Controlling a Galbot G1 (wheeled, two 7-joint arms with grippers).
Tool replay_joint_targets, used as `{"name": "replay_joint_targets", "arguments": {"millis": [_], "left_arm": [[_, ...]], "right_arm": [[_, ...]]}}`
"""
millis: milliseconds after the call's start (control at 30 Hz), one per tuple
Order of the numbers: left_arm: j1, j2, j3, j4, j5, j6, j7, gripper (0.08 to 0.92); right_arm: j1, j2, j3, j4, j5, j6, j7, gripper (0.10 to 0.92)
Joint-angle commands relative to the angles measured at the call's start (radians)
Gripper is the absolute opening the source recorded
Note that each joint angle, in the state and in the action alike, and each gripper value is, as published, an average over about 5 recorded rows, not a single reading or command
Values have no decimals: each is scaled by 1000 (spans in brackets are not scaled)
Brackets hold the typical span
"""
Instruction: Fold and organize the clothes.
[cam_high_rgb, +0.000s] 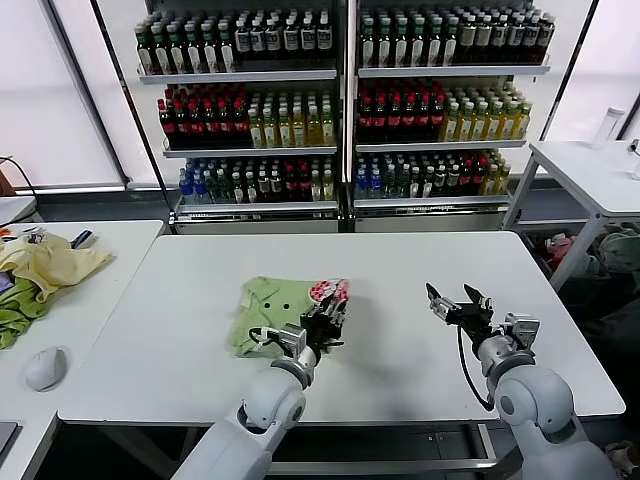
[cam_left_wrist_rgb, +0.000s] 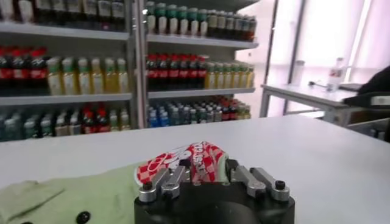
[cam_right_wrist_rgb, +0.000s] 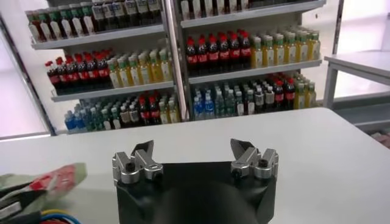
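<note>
The light green polo shirt (cam_high_rgb: 268, 305) lies bunched on the white table (cam_high_rgb: 420, 260), left of the middle. Its red-and-white patch (cam_high_rgb: 331, 291) is turned up at the shirt's right edge. My left gripper (cam_high_rgb: 325, 320) is at that edge, partly open around the patch fold, which sits between its fingers in the left wrist view (cam_left_wrist_rgb: 195, 163). Dark buttons (cam_left_wrist_rgb: 83, 217) show on the green fabric. My right gripper (cam_high_rgb: 455, 300) hovers open and empty over bare table to the shirt's right. Its fingers (cam_right_wrist_rgb: 144, 152) stand wide apart.
A side table (cam_high_rgb: 110, 260) on the left holds a pale yellow garment (cam_high_rgb: 50, 265), a darker green cloth (cam_high_rgb: 15, 318) and a computer mouse (cam_high_rgb: 45, 368). Shelves of bottles (cam_high_rgb: 340, 100) stand behind the table. Another white table (cam_high_rgb: 590, 170) is at the far right.
</note>
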Motion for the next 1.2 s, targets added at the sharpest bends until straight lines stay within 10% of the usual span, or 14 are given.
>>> {"name": "replay_joint_targets", "arguments": {"millis": [33, 500, 1033, 1200], "left_arm": [[76, 31, -20, -152, -75, -38, 57, 454], [300, 96, -208, -331, -150, -70, 21, 812], [375, 149, -356, -331, -137, -116, -18, 823], [382, 148, -354, -335, -134, -117, -19, 823]], "right_arm": [[75, 16, -139, -26, -18, 6, 11, 823], [193, 130, -345, -181, -100, 23, 48, 823], [250, 265, -396, -393, -78, 20, 214, 811], [253, 273, -391, -398, -58, 13, 248, 690]]}}
